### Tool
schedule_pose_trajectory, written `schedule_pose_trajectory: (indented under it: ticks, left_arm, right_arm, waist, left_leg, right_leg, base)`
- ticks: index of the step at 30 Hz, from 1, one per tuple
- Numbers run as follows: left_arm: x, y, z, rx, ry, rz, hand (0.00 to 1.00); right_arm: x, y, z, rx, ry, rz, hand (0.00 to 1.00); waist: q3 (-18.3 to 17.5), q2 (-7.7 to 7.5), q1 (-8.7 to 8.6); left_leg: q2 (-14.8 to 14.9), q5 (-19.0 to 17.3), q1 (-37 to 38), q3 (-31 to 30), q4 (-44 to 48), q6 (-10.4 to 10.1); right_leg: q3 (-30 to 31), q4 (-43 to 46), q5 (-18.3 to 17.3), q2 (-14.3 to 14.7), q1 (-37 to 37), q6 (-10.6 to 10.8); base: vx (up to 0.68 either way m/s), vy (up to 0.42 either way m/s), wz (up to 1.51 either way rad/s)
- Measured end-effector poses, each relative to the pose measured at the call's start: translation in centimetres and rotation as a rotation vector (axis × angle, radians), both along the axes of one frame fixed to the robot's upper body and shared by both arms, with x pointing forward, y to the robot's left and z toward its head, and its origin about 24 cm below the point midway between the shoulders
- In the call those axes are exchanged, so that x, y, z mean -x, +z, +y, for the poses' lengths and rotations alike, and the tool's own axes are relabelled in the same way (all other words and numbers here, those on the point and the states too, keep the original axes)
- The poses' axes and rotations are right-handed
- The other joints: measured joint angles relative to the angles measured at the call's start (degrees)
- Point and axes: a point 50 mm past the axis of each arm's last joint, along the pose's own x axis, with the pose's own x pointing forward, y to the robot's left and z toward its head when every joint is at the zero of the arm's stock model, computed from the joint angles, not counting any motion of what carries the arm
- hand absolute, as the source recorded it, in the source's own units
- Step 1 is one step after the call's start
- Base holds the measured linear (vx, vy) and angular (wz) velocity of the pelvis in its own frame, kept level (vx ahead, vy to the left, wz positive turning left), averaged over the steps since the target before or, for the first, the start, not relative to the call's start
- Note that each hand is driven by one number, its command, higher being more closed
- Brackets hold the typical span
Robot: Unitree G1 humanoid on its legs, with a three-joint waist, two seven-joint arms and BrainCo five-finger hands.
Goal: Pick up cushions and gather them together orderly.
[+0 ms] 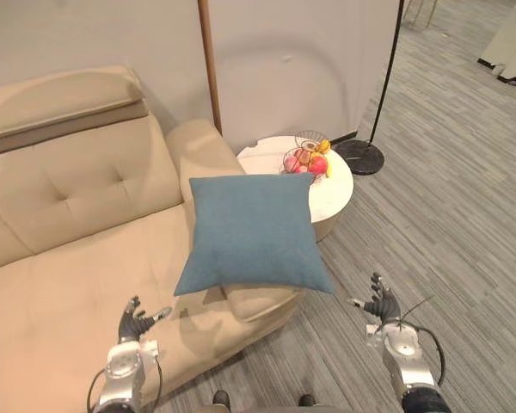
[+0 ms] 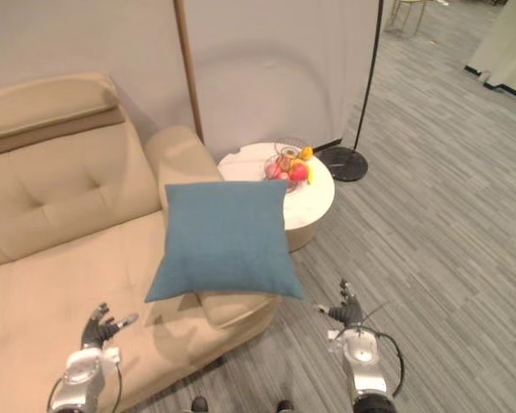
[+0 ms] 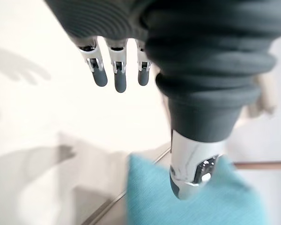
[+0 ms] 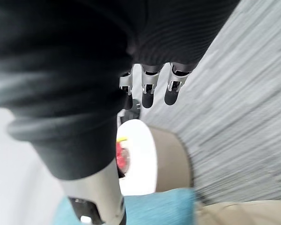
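Note:
A square blue cushion (image 1: 251,232) sits tilted over the right end of the beige sofa (image 1: 60,258), in front of the armrest (image 1: 202,151). Its lower right corner juts past the seat's front edge, and whether it rests on the seat I cannot tell. My left hand (image 1: 138,323) hovers open over the seat, below and left of the cushion, holding nothing. My right hand (image 1: 383,303) is open above the carpet, to the right of the cushion's lower corner. The left wrist view shows straight fingers (image 3: 107,70) with the blue cushion (image 3: 150,192) beyond them.
A round white side table (image 1: 331,196) stands beside the armrest, carrying a wire basket of fruit (image 1: 307,157). Behind it are a floor lamp's black base (image 1: 362,157) and a wooden pole (image 1: 209,69) against the wall. Grey striped carpet (image 1: 447,215) spreads to the right.

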Motion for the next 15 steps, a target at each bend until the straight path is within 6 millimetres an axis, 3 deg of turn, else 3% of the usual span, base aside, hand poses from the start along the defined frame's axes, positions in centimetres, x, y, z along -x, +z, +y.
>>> schedule_pose_trajectory:
  ticks: [3, 5, 6, 8, 9, 11, 15]
  left_arm:
    - [-1.7, 1.5, 0.1, -0.006, 0.007, -0.068, 0.0]
    - [-5.0, 4.4, -0.1, -0.014, -0.005, -0.18, 0.0]
    - [-5.7, 5.1, -0.1, -0.023, -0.013, -0.201, 0.0]
    - [-9.1, 9.0, -0.4, -0.051, -0.061, -0.313, 0.0]
    - [-9.9, 9.8, -0.7, -0.056, -0.073, -0.335, 0.0]
    - [-12.7, 13.1, -1.9, -0.062, -0.115, -0.418, 0.0]
    - [-15.0, 16.3, -3.6, -0.058, -0.157, -0.495, 0.0]
  right_arm:
    - [-1.7, 1.5, 0.1, -0.005, -0.004, -0.061, 0.0]
    - [-4.1, 3.8, 0.6, -0.009, 0.02, -0.14, 0.0]
    - [-4.6, 4.3, 0.9, -0.007, 0.033, -0.156, 0.0]
    - [-7.4, 6.8, 2.2, -0.04, 0.07, -0.228, 0.0]
    - [-8.0, 7.3, 2.4, -0.053, 0.071, -0.239, 0.0]
    - [-10.3, 9.7, 3.3, -0.101, 0.075, -0.295, 0.0]
    - [-12.3, 13.3, 5.2, -0.145, 0.125, -0.392, 0.0]
  waist:
    - [1.12, 0.68, 0.09]
    - [5.0, 0.94, 0.31]
    - [5.54, 0.84, 0.36]
    - [9.02, 0.23, 0.77]
    - [9.66, 0.09, 0.82]
    - [11.8, 0.02, 1.46]
    - [13.39, 0.02, 1.55]
  left_leg:
    - [0.21, 1.66, -1.44, -0.16, -1.38, 0.11]
    - [0.39, 3.09, -3.88, -0.47, -1.46, -0.34]
    - [0.46, 3.44, -4.75, -0.48, -1.43, -0.46]
    - [0.69, 5.38, -8.04, -0.33, -1.31, -0.57]
    - [0.72, 5.75, -8.76, -0.25, -1.27, -0.57]
    - [0.98, 7.39, -11.81, 0.36, -1.26, -0.37]
    - [1.28, 8.25, -14.33, 0.78, -1.22, -0.69]
  right_leg:
    - [0.02, 0.09, 0.87, 0.25, -1.91, -0.13]
    - [0.21, 2.93, 0.97, 0.22, -5.61, -0.46]
    - [0.3, 3.64, 0.98, 0.23, -6.84, -0.48]
    - [0.84, 7.41, 1.09, 0.28, -11.99, -0.5]
    - [1.04, 8.19, 1.09, 0.29, -13.1, -0.53]
    - [1.91, 11.23, 1.05, 0.24, -17.8, -0.64]
    - [2.18, 14.21, 0.81, 0.17, -21.91, -0.96]
  base:
    - [-0.18, -0.003, 0.02]
    - [-0.22, 0.012, 0.04]
    - [-0.21, 0.001, 0.0]
    - [-0.2, -0.018, -0.03]
    - [-0.16, -0.026, -0.06]
    - [-0.13, -0.041, -0.08]
    - [-0.06, -0.044, -0.05]
